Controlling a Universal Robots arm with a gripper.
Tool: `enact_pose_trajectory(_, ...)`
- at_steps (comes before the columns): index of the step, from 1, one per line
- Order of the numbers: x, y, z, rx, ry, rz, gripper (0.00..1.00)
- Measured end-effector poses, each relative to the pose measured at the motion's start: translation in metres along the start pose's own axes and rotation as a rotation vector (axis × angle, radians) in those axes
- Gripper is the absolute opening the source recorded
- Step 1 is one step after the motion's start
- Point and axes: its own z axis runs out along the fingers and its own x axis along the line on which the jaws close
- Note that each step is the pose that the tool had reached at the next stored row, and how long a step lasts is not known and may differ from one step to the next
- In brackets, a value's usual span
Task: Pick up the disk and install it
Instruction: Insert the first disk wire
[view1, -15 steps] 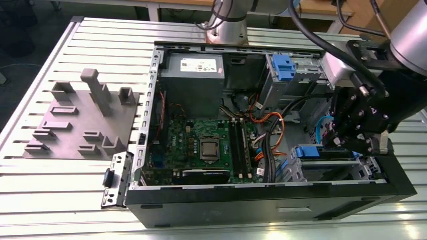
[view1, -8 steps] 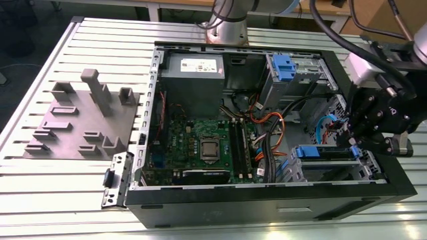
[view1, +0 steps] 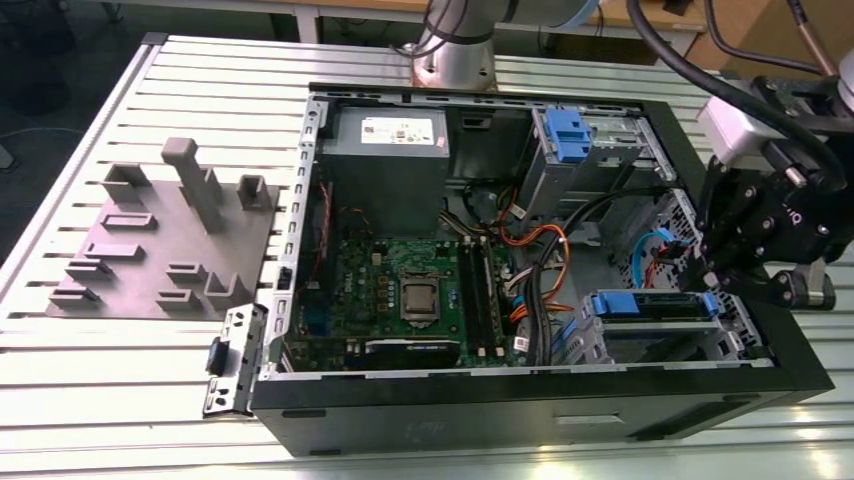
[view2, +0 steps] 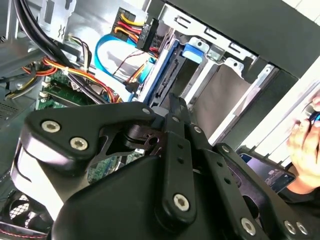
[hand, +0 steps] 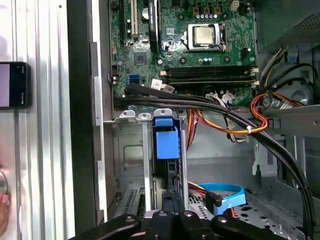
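The disk (view1: 650, 305) sits in the case's (view1: 534, 420) lower bay at five o'clock in the exterior view, the gripper (view1: 737, 275) at its right end. In the second wrist view, its edge (view2: 162, 80) runs lengthwise away from narrow-set jaws. In the first wrist view, its blue carrier (hand: 166, 142) lies straight ahead of them; whether they pinch it, I cannot tell.

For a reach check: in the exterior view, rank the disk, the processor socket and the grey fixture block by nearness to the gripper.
1. The disk, in the bay right beside the gripper.
2. The processor socket, mid-motherboard.
3. The grey fixture block, outside the case at the exterior view's left.
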Motion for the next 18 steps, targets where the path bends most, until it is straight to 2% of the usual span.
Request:
enact_pose_trajectory(2,-0.0015,-0.0021,-0.0002,0.0,0.0003,0.0,0.11)
enact_pose_trajectory(11,-0.0104,-0.0189,-0.0004,0.0,0.0004,0.0,0.11)
enact_pose_trajectory(18,-0.0173,-0.0204,-0.0019,0.0,0.0004,0.0,0.11)
